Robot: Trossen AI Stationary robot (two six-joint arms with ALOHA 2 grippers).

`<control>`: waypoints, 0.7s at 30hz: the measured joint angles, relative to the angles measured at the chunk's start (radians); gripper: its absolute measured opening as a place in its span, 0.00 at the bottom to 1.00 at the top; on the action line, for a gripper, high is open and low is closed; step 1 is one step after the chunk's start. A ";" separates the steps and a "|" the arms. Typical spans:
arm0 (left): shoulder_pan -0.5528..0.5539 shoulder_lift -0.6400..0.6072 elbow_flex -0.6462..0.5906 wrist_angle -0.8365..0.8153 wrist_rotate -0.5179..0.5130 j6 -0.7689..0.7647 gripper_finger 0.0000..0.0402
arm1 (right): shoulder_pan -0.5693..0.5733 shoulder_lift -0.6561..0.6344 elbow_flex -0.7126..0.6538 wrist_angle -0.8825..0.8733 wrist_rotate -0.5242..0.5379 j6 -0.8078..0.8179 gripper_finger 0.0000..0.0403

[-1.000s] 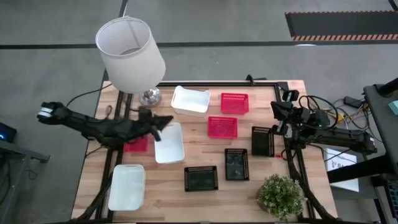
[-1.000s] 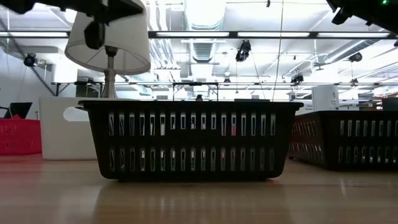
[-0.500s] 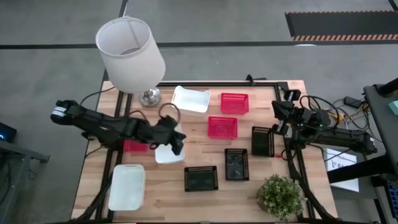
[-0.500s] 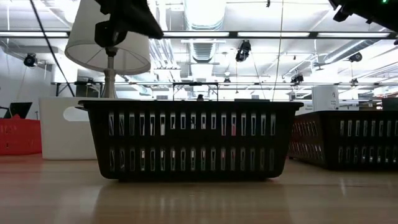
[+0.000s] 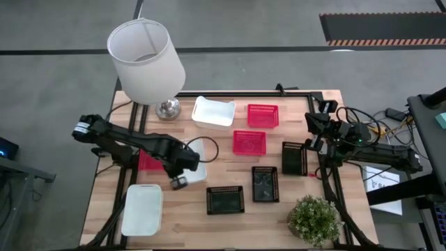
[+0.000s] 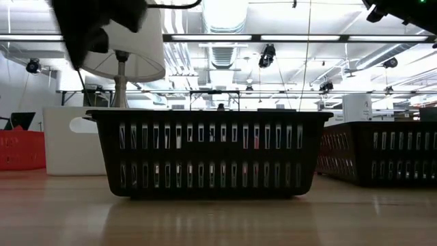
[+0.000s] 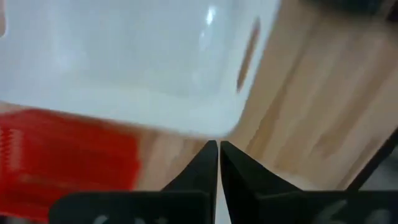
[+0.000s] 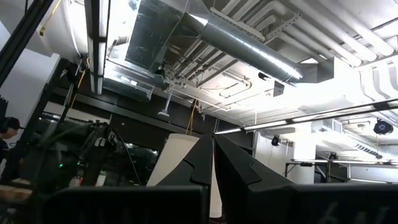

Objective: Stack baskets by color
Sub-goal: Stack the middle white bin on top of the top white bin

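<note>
My left gripper (image 5: 182, 171) is shut with nothing in it and hovers over the front left corner of a white basket (image 5: 196, 159) mid-table. In the left wrist view its tips (image 7: 217, 155) point at that white basket (image 7: 137, 62), with a red basket (image 7: 62, 165) beside it. That red basket (image 5: 149, 162) lies partly under the arm. Other white baskets sit at the back (image 5: 213, 112) and front left (image 5: 142, 209). Two red baskets (image 5: 263, 115) (image 5: 249, 141) and three black ones (image 5: 295, 157) (image 5: 265, 183) (image 5: 225, 199) lie to the right. My right gripper (image 5: 311, 127) waits shut at the right edge, tips (image 8: 212, 149) raised toward the ceiling.
A lamp with a white shade (image 5: 146, 59) stands at the back left corner. A small potted plant (image 5: 315, 219) sits at the front right. In the low view a black basket (image 6: 208, 154) fills the middle, and the left arm (image 6: 95, 20) shows above it.
The left arm has moved down and toward the table's front, bringing its shut gripper over the middle white basket's front corner. The right arm and the baskets have stayed still.
</note>
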 joint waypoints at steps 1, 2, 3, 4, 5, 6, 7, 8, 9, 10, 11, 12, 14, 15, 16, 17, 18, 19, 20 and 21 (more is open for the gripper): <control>-0.002 -0.001 0.003 -0.020 0.007 0.070 0.00 | 0.000 0.000 0.000 0.001 0.000 -0.001 0.02; -0.004 -0.002 0.004 -0.029 0.015 0.136 0.00 | 0.000 0.000 0.000 0.002 0.000 -0.002 0.02; -0.007 -0.005 0.004 -0.035 0.020 0.213 0.00 | 0.000 0.000 0.000 0.002 0.000 -0.002 0.02; -0.010 -0.008 0.004 -0.039 0.023 0.303 0.00 | 0.000 0.000 0.000 0.003 0.000 -0.002 0.02; -0.016 -0.013 0.004 -0.038 0.026 0.398 0.00 | 0.000 0.000 0.000 0.003 0.000 -0.003 0.02; -0.023 -0.017 0.004 -0.040 0.030 0.502 0.00 | 0.000 0.000 0.000 0.003 0.000 -0.003 0.02; -0.030 -0.021 0.004 -0.047 0.032 0.611 0.00 | 0.000 0.000 0.000 0.003 0.000 -0.001 0.02; -0.038 -0.026 0.005 -0.056 0.035 0.728 0.00 | 0.000 0.000 0.000 0.003 0.000 -0.001 0.02; -0.047 -0.029 0.007 -0.066 0.036 0.849 0.00 | 0.000 0.000 0.000 0.002 0.000 -0.001 0.02; -0.053 -0.032 0.008 -0.076 0.036 0.969 0.00 | 0.000 0.000 0.000 0.002 0.000 0.000 0.02; -0.058 -0.037 0.008 -0.085 0.032 1.078 0.00 | 0.000 0.000 0.000 0.002 0.000 0.000 0.02; -0.060 -0.043 0.004 -0.088 0.023 1.151 0.00 | 0.000 0.000 0.000 0.002 0.000 -0.001 0.02; -0.059 -0.045 -0.002 -0.095 -0.029 1.188 0.00 | 0.000 0.000 0.000 0.002 0.000 0.000 0.02; -0.059 -0.045 -0.006 -0.093 -0.057 1.184 0.00 | 0.000 0.000 0.000 0.002 0.000 0.000 0.02; -0.059 -0.044 -0.012 -0.089 -0.075 1.175 0.00 | 0.000 0.001 0.000 0.002 0.000 0.000 0.02; -0.058 -0.043 -0.019 -0.091 -0.085 1.166 0.00 | 0.000 0.001 0.000 0.002 0.000 0.000 0.02; -0.058 -0.042 -0.025 -0.092 -0.088 1.166 0.00 | 0.000 0.001 0.000 -0.001 0.000 0.000 0.02; -0.059 -0.041 -0.032 -0.092 -0.088 1.166 0.00 | 0.000 0.001 0.000 -0.004 0.000 0.000 0.02; -0.059 -0.041 -0.040 -0.091 -0.088 1.166 0.00 | 0.000 0.001 0.000 -0.008 0.000 0.002 0.02; -0.059 -0.041 -0.048 -0.091 -0.088 1.166 0.01 | 0.000 0.001 0.000 -0.012 0.000 0.009 0.02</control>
